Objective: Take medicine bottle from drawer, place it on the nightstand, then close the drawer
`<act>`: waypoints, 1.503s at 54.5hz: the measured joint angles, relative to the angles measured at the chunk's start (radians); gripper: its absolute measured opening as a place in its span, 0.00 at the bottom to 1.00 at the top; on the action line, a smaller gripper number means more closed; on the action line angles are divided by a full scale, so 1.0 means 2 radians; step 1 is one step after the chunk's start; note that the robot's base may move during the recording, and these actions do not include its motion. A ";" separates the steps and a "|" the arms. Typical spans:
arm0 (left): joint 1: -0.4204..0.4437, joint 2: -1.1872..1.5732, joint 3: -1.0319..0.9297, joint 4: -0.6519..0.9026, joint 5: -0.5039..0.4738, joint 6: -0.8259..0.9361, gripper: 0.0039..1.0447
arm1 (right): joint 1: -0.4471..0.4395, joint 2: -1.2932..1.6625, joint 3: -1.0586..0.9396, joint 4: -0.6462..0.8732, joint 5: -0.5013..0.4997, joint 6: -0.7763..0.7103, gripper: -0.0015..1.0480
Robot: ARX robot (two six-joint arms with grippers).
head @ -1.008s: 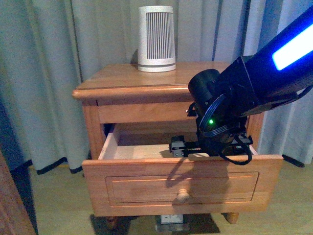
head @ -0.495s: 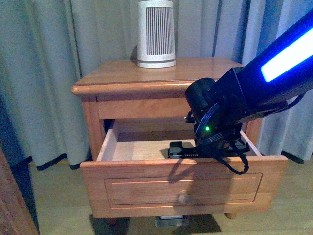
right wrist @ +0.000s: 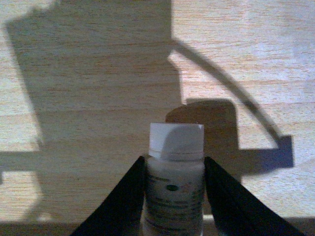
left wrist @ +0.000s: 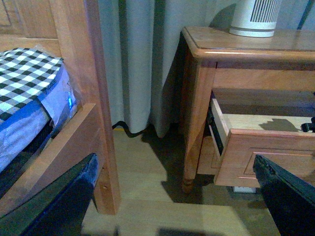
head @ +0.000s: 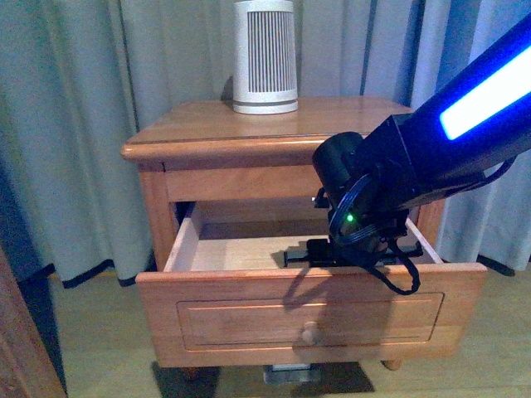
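In the right wrist view the medicine bottle, small and white with a white cap, sits between my right gripper's dark fingers, which are shut on its body. Behind it lies the drawer's pale wood floor. In the front view my right arm reaches down into the open drawer of the nightstand, the gripper just behind the drawer front; the bottle is hidden there. My left gripper hangs open over the floor, left of the nightstand, holding nothing.
A tall white ribbed device stands at the back of the nightstand top. The drawer front carries a round knob. Grey curtains hang behind. A wooden bed frame with checked bedding stands left of the nightstand.
My right gripper has sunk slightly deeper into the drawer. The front view's framing shifted a little early on. The drawer stays open.
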 joint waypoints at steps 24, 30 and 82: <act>0.000 0.000 0.000 0.000 0.000 0.000 0.94 | 0.020 -0.064 -0.035 0.001 -0.006 0.007 0.27; 0.000 0.000 0.000 0.000 0.000 0.000 0.94 | 0.028 -0.107 -0.057 0.004 -0.008 0.021 0.27; 0.000 0.000 0.000 0.000 0.000 0.000 0.94 | -0.054 -0.099 0.291 -0.157 0.006 -0.032 0.27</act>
